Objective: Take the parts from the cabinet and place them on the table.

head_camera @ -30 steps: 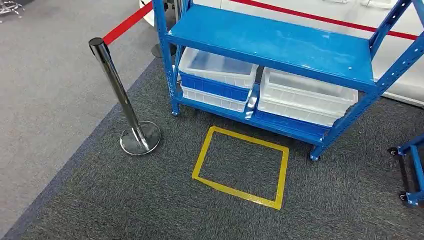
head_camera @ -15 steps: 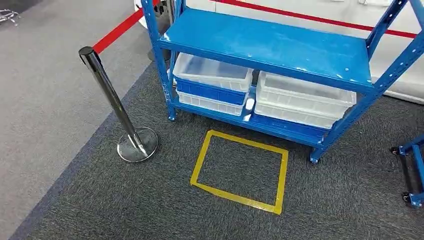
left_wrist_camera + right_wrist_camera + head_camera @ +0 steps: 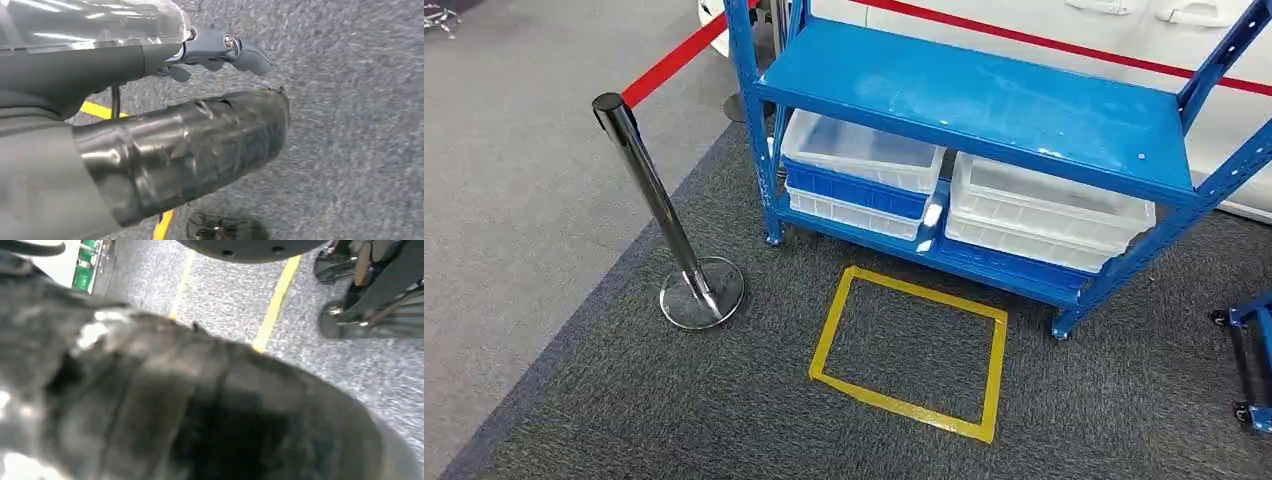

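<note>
Blue cabinet (image 3: 984, 95) ahead w/ white bins (image 3: 1044, 205) on bottom shelf, parts likely inside. Yellow floor box (image 3: 909, 340) prob marks standing spot. Left hand (image 3: 220, 47) hangs low, holding nothing, fingers apart; right hand (image 3: 200, 405) blurred, can't tell.

The rack (image 3: 984, 95) stands at the back, with two stacks of bins (image 3: 861, 178) (image 3: 1044, 212) side by side on its low shelf. A taped square (image 3: 911, 340) lies on the floor just before it. A post (image 3: 656, 205) stands to the left.

I read this as exhibition or demo hall: grey carpet floor (image 3: 544, 200), chrome stanchion post (image 3: 649, 200) with red belt (image 3: 674, 62), blue steel shelving rack (image 3: 984, 90), yellow taped floor rectangle (image 3: 909, 340).
</note>
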You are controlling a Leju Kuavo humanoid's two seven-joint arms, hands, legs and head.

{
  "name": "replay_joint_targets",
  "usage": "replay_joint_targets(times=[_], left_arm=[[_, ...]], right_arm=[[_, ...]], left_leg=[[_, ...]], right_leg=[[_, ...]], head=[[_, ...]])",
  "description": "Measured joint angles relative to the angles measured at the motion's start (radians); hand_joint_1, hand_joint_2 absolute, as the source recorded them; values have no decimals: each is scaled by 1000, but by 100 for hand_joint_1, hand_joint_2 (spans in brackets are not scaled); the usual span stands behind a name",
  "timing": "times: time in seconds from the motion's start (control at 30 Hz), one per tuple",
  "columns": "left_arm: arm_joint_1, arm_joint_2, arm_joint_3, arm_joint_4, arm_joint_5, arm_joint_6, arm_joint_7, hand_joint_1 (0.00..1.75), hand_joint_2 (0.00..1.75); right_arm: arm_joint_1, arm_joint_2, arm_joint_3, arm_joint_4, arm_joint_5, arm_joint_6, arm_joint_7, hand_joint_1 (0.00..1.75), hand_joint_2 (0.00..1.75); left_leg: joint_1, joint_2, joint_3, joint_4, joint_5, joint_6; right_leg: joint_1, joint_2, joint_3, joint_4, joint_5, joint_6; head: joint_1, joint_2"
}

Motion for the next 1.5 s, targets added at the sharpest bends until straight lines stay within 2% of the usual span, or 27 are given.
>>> replay_joint_targets(times=[0.13,0.17,0.2,0.23,0.3,0.33,0.37,0.4,0.47,0.5,0.53,0.57,0.7,0.73,0.8,0.83,0.87,0.9,0.97,1.0,1.07,1.13,1.23,1.3,1.37,1.43,1.5], left_arm=[[-9,1,0,0,0,2,0,0,0],[-8,1,0,0,0,2,0,0,0],[-8,1,0,0,0,2,0,0,0],[-9,2,0,0,0,3,0,0,0],[-6,2,0,0,0,3,0,0,0],[-6,2,0,0,-2,2,0,0,0],[-5,2,0,0,-1,2,0,0,0],[-4,3,0,0,-1,3,0,0,0],[-4,6,0,0,-1,3,0,0,0],[-3,7,0,0,-1,3,0,0,0],[-4,7,0,1,-1,3,1,0,0],[-6,7,0,1,-1,3,1,0,0],[-4,7,0,1,-1,3,2,0,0],[-4,7,0,1,-1,3,3,0,0],[-5,7,-1,1,-6,3,2,0,0],[-5,7,-1,1,-9,3,0,0,0],[-5,7,-2,1,-10,2,0,0,0],[-5,7,-2,1,-11,2,0,0,0],[-3,7,-2,1,-12,7,1,0,0],[-3,6,-2,1,-16,15,7,0,0],[-11,1,-2,1,-19,33,20,0,0],[-10,2,-3,1,-21,46,27,0,0],[-11,2,-3,1,-22,58,31,0,0],[-11,1,-3,1,-22,61,32,0,0],[-10,0,-3,1,-24,61,32,0,0],[-10,1,-3,1,-23,62,32,0,0],[-10,2,-3,1,-23,62,32,0,0]], right_arm=[[-4,0,0,0,0,0,-2,0,0],[-3,2,0,0,0,0,-2,0,0],[-1,2,0,0,0,0,-2,0,0],[0,2,0,0,0,0,-2,0,0],[-1,2,0,0,3,3,-2,0,0],[-2,2,0,0,4,4,-3,0,0],[-2,2,0,0,6,7,-3,0,0],[-2,2,0,0,6,9,-3,0,0],[1,2,0,0,8,12,-3,0,0],[1,2,0,0,9,12,-3,0,0],[-3,2,0,0,9,12,-4,0,0],[-3,2,0,0,10,11,-4,0,0],[-7,2,2,0,15,12,-4,0,0],[-6,2,2,0,18,15,-4,0,0],[-5,2,3,0,21,18,-3,0,0],[-5,2,3,0,21,17,-2,0,0],[-5,2,3,0,21,17,-2,0,0],[-4,2,4,1,21,17,-2,0,0],[-3,2,5,1,21,18,-2,0,0],[-3,2,4,1,21,22,-1,0,0],[-4,1,5,1,17,35,4,0,0],[-5,1,4,1,12,36,5,0,0],[-1,2,1,1,5,36,8,0,0],[-2,2,-1,1,4,37,9,0,0],[-3,2,-2,1,4,42,9,0,0],[-3,2,-4,1,4,42,9,0,0],[-5,2,-5,1,4,43,9,0,0]], left_leg=[[0,3,9,-17,-7,-23],[-3,4,20,-18,-12,-28],[-2,3,18,2,-20,-32],[-1,3,-12,56,-51,-36],[6,3,-109,219,-119,-46],[8,3,-150,282,-131,-51],[9,4,-167,293,-111,-54],[11,4,-159,254,-67,-57],[14,4,-93,84,52,-58],[15,6,-67,13,75,-54],[9,5,-53,-4,56,-49],[10,4,-54,4,52,-35],[14,4,-45,-7,50,-10],[15,4,-43,-8,47,-4],[13,4,-41,-8,42,3],[12,4,-39,-8,38,4],[12,4,-34,-8,35,3],[11,2,-27,-8,29,2],[10,0,-7,-8,17,-2],[10,0,-1,-9,12,-6],[4,-1,-2,-9,7,-16],[11,2,-4,-17,12,-26],[8,4,-13,25,-25,-38],[9,4,-98,186,-100,-42],[9,4,-163,296,-122,-46],[9,4,-142,229,-53,-45],[9,-5,-65,52,47,-38]], right_leg=[[8,2,18,-40,-11,-8],[-11,0,42,-65,-2,-9],[-10,-2,55,-78,-2,-9],[-11,-4,60,-80,-4,-11],[-11,-5,65,-80,-14,-15],[-11,-4,70,-80,-19,-14],[-12,-3,78,-80,-25,-13],[-14,-1,89,-79,-32,-9],[-17,0,114,-76,-51,-1],[-17,-1,115,-73,-62,6],[-9,0,116,-64,-72,17],[-10,1,115,-67,-73,20],[-14,1,120,-51,-95,39],[-14,1,91,3,-126,43],[-18,1,-5,171,-195,50],[-19,1,-47,233,-204,52],[-20,1,-69,255,-193,51],[-20,1,-70,230,-156,49],[-18,1,-13,70,-37,37],[-13,1,16,-13,6,27],[-2,2,28,-44,-7,17],[-1,4,26,-43,-12,16],[-17,4,50,-72,-5,5],[-16,4,49,-71,-8,0],[-14,9,49,-67,-11,-3],[-14,19,53,-62,-16,-2],[-15,29,58,-52,-25,4]], head=[[1,0],[1,0],[1,0],[0,0],[0,0],[0,0],[0,0],[0,0],[0,0],[0,0],[-2,0],[-1,0],[0,0],[1,0],[1,0],[1,0],[1,0],[1,0],[2,0],[2,0],[0,0],[0,0],[-4,0],[-6,0],[-6,0],[-6,0],[-6,0]])
